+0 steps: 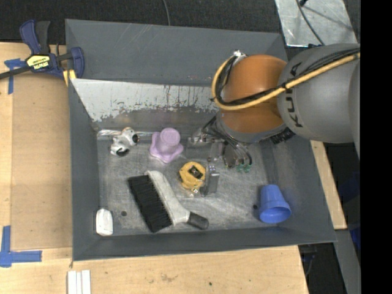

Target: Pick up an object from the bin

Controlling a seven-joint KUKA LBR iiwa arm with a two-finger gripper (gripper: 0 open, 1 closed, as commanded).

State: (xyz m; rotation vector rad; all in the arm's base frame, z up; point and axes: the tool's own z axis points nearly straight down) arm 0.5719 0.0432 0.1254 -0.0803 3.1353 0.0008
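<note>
Hanging low over the middle of the bin (86,164), your gripper (212,177) sits close to the floor, just to the right of a yellow round thing (191,173) with a dark centre. That yellow round thing lies about mid-floor, and the gripper's metal tip is right up against its right edge. Touching or only just beside? You can't settle that from this angle. Whether the claw is open or closed, you cannot tell, nor whether it has hold of anything. Above it, the orange cover (251,97) on the wrist bulges over the bin's back right, with the grey arm (324,97) coming in from the right.

Now look round the neighbours. A lavender cup-like thing (166,144) stands up and to the left of the yellow round thing, near it but apart. A black brush (149,202) with a pale handle lies slantwise just below and to the left. A small green thing (245,166) shows on the gripper's right side. Further off, a blue cup (272,204) lies tipped in the front right corner. A white-and-black figurine (122,143) sits at the back left, and a white cylinder (104,222) rests in the front left corner.
</note>
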